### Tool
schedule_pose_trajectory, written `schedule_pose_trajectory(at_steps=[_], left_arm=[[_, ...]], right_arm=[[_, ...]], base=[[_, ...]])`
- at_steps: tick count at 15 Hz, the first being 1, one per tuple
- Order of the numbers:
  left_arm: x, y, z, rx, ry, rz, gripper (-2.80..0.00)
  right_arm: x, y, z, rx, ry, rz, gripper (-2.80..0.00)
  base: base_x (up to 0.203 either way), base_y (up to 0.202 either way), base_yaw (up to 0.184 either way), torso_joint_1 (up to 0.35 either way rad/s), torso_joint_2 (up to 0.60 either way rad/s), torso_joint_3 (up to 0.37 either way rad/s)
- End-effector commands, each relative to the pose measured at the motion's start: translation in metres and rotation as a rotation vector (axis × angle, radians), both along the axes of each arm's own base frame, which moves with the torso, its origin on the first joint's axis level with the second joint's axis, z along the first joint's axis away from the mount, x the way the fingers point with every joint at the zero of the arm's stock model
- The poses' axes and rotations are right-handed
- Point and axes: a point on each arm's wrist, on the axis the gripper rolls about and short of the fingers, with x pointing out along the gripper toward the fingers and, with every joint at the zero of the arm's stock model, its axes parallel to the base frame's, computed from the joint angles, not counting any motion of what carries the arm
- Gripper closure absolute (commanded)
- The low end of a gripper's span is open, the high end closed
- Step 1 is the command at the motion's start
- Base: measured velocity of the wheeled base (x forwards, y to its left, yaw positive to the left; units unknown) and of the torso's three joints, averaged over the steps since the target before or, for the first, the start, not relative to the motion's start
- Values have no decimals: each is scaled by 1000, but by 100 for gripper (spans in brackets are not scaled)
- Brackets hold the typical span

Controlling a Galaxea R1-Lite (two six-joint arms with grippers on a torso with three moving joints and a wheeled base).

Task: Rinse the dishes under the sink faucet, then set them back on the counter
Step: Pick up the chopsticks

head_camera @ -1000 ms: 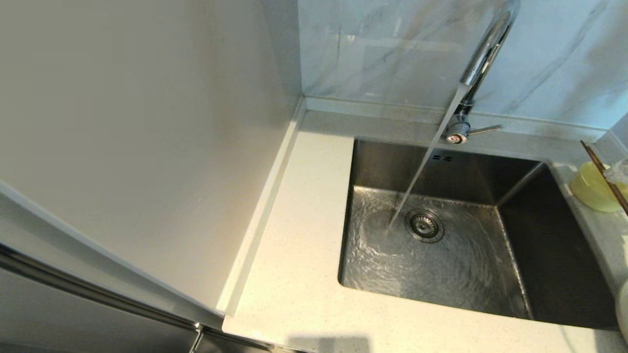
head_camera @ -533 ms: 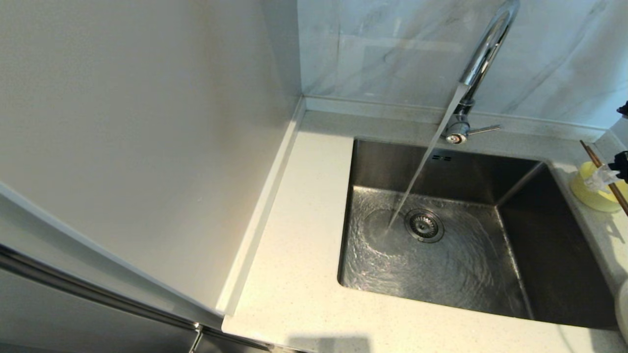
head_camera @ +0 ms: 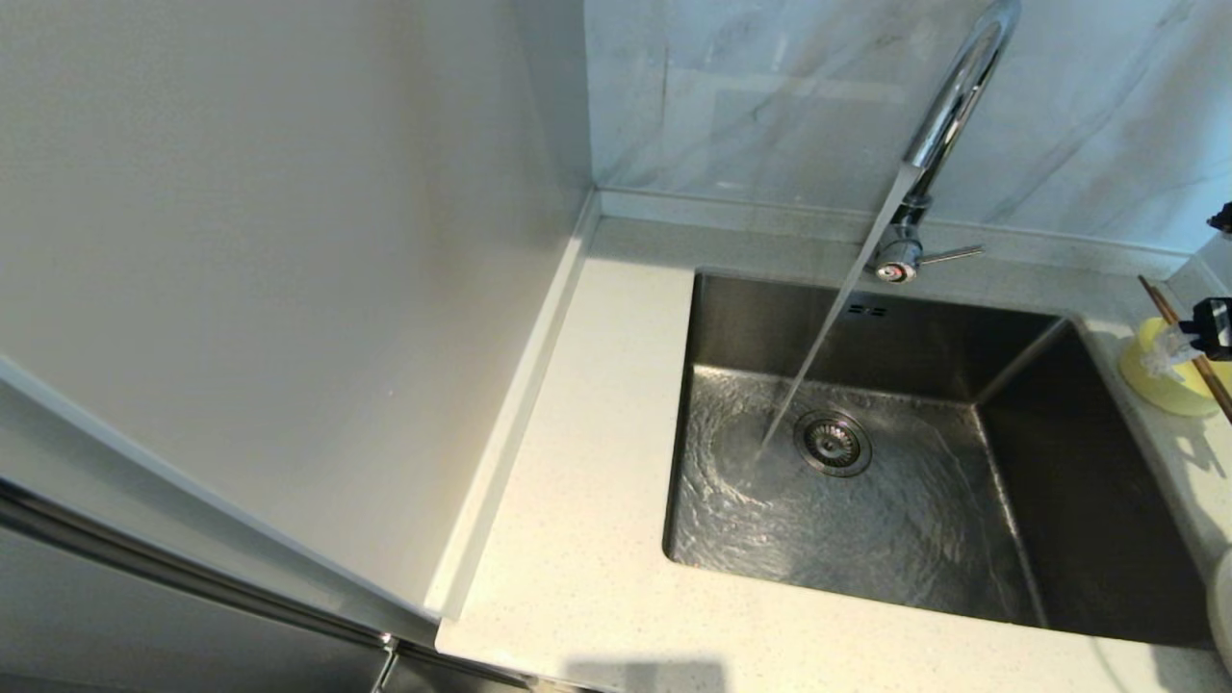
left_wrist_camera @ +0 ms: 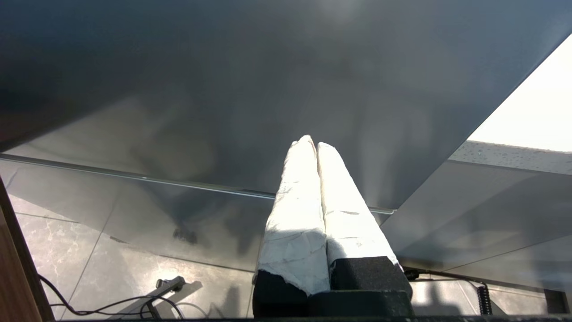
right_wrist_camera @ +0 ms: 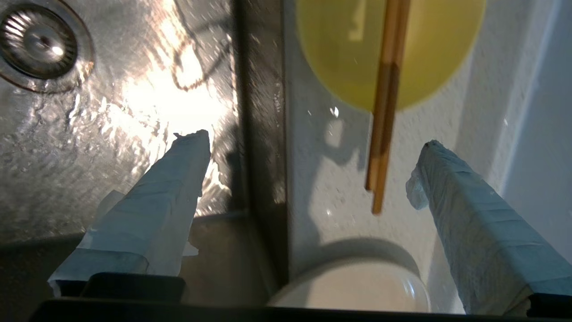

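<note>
Water runs from the chrome faucet (head_camera: 948, 106) into the steel sink (head_camera: 1088, 520) and swirls around the drain strainer (head_camera: 833, 443). A pale-yellow bowl (head_camera: 1155, 385) stands on the counter (head_camera: 597, 539) right of the sink, with brown chopsticks (head_camera: 1167, 313) lying across it. My right gripper (right_wrist_camera: 310, 141) hovers open above the counter, one wrapped finger (head_camera: 1169, 348) over the sink. The chopsticks (right_wrist_camera: 384, 112) lie between its fingers without touching them, the bowl (right_wrist_camera: 339, 53) beyond. The cream-white plate (right_wrist_camera: 357, 290) sits close under the wrist. My left gripper (left_wrist_camera: 311, 143) is shut and empty, parked low.
The faucet's lever handle (head_camera: 948, 255) points right at its base. A grey-veined marble wall (head_camera: 770, 96) rises behind the sink, and a plain tall panel (head_camera: 289, 241) borders the counter on the left. The plate's rim (head_camera: 1222, 606) shows at the right edge.
My right gripper has come into view at the right edge and now hangs over the bowl and chopsticks. Water keeps running. The dishes have not moved.
</note>
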Motion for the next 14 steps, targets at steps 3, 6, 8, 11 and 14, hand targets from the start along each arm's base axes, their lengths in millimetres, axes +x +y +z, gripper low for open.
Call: schedule_pose_trajectory(at_steps=[3, 6, 8, 11, 14], left_arm=[[0, 0, 0, 0, 0, 0, 0], [0, 0, 0, 0, 0, 0, 0], [0, 0, 0, 0, 0, 0, 0], [0, 0, 0, 0, 0, 0, 0], [0, 0, 0, 0, 0, 0, 0]], right_arm=[[-3, -8, -10, 8, 75, -36, -280], [-1, -15, -19, 24, 114, -51, -280], [2, -25, -28, 34, 134, -72, -280], [7, -48, -40, 36, 161, -102, -280], [8, -60, -47, 38, 175, -119, -280]], base=[[0, 0, 0, 0, 0, 0], [0, 0, 0, 0, 0, 0], [0, 0, 0, 0, 0, 0], [0, 0, 0, 0, 0, 0], [0, 0, 0, 0, 0, 0]])
